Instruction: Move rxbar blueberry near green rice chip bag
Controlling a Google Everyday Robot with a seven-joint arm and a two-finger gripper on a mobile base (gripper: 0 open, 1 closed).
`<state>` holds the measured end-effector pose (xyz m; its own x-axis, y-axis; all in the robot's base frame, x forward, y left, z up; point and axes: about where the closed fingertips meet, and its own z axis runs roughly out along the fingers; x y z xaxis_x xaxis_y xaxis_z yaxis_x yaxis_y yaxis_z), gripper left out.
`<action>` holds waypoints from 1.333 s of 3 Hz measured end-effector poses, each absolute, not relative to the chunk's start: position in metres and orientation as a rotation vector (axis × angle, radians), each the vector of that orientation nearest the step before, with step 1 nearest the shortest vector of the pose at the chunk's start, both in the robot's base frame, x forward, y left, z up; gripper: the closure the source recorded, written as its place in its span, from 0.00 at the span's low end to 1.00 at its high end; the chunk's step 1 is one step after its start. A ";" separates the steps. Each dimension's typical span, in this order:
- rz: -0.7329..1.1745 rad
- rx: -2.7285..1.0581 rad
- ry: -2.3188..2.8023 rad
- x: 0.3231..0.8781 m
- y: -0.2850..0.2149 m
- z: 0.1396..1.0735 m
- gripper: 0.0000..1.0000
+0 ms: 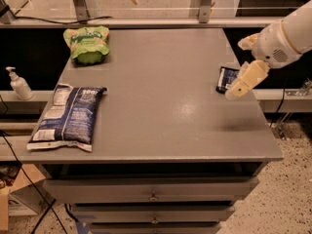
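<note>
**Tool spread over the right edge, bar lying free beneath it**

The tool (237,68) hangs over the right edge of the counter (161,106), about halfway along that edge, at the end of a white arm (287,35) that comes in from the upper right. Its two cream fingers (247,79) stand spread apart with nothing between them, so it is released. The lower finger slants down toward the counter and crosses in front of the right side of the rxbar blueberry (225,79); whether it touches the wrapper cannot be told.

The rxbar blueberry lies flat just inside the right edge, a small dark wrapper with a pale patch, its long side running roughly toward the back edge.

The green rice chip bag (87,44) sits well apart from it, in the back left corner of the counter. A larger navy-and-white bag (68,116) lies flat along the left edge, toward the front left corner (its near end reaches almost to the front edge).

Below the front edge are drawers (153,191). Off the counter's left side, a white pump bottle (19,83) stands upright on a lower ledge.
</note>
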<state>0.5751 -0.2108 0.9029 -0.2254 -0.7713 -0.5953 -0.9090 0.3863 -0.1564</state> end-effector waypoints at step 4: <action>0.376 -1.266 2.192 0.656 -0.252 0.805 0.18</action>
